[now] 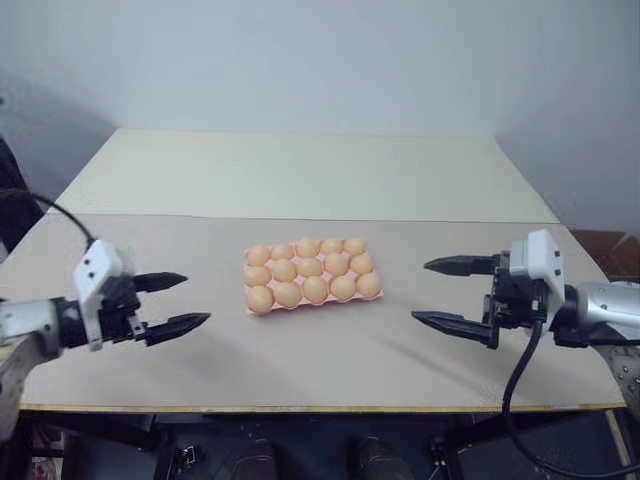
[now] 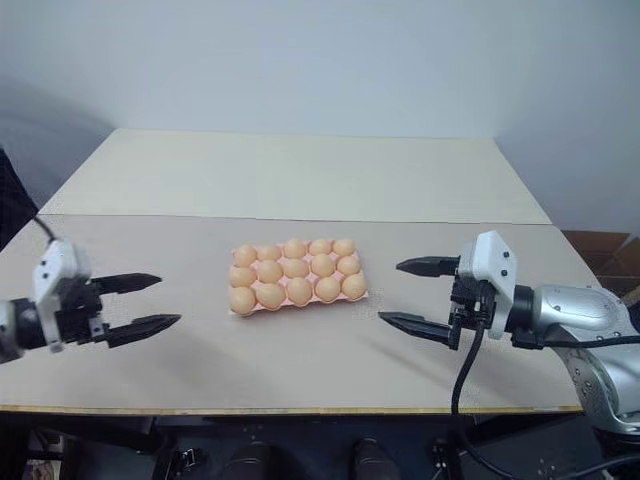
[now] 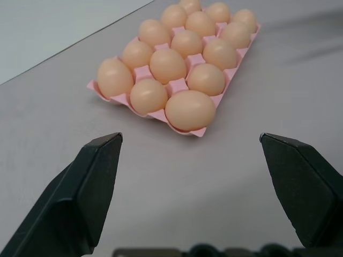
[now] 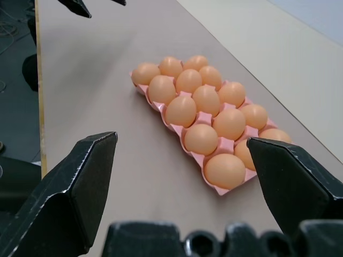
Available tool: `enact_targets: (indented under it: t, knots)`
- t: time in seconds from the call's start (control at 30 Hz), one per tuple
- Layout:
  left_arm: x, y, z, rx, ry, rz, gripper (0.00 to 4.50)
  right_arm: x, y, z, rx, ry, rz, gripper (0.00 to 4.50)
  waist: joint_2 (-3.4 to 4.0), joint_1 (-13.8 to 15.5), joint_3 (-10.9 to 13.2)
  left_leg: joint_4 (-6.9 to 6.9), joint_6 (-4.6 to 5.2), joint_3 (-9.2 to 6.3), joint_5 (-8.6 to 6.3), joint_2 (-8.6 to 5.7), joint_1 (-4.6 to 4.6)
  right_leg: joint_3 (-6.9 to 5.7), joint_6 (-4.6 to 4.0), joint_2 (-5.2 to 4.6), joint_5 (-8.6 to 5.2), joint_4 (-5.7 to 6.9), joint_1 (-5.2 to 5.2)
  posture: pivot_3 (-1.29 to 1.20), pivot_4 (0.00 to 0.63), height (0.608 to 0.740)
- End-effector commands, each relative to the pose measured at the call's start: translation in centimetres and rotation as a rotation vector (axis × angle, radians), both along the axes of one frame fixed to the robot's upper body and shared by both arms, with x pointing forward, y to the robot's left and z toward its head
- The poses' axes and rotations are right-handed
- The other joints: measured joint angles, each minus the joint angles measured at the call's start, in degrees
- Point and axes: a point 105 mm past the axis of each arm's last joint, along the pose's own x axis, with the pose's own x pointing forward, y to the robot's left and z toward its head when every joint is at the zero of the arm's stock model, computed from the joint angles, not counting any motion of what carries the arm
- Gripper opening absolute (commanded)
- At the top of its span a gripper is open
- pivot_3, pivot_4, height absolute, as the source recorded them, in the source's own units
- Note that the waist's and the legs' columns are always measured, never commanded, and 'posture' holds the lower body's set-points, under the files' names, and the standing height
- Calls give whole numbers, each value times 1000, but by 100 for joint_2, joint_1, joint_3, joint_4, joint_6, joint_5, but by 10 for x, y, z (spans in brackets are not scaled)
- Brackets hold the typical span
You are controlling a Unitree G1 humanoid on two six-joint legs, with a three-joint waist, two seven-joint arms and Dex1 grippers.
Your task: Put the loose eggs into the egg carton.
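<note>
Both your grippers, left (image 1: 178,302) and right (image 1: 445,293), hang wide open and empty either side of the pink moulded egg carton (image 1: 313,303). Its cups look all filled with smooth pale orange-tan eggs (image 1: 310,267), though the far row is hard to count.

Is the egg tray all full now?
Full. The pink tray has three rows of five eggs, and no loose egg lies on the table.

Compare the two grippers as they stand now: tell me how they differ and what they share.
The left gripper hangs beside the egg carton on its left side; the right gripper hangs on the carton's right side. The left gripper's fingers point rightward at the carton; the right gripper's point leftward at it. In the head views, the left sits a little lower in the picture than the right. Shared: both are open, empty, black-fingered, and clear of the eggs.
</note>
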Motion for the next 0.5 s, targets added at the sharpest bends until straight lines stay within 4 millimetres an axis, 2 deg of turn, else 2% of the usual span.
enact_targets:
  t: [0.03, 0.13, 0.5]
  knots:
    - [-15, -5, 13, -22, -47, 37, 4483, -1, 5, 7, 31, -22, 34, 4500, 0, -6, 0, 0, 0, 0, 0, 0, 0, 0, 0, 0, 0, 0, 0, 0, 150, 740]
    - [-24, -4, 13, -25, -47, 73, 4483, 3, 7, 6, 39, -13, 38, 4500, 0, -7, 0, 0, 0, 2, 0, 1, 3, 1, -2, 1, -1, 1, 0, 0, 150, 740]
    - [-31, -5, 19, -64, -58, 132, 4483, 12, 9, 8, 19, -17, 76, 4500, 1, -2, 0, 0, -1, 3, 0, 0, 0, 2, -4, 2, -2, 0, -2, 0, 150, 740]
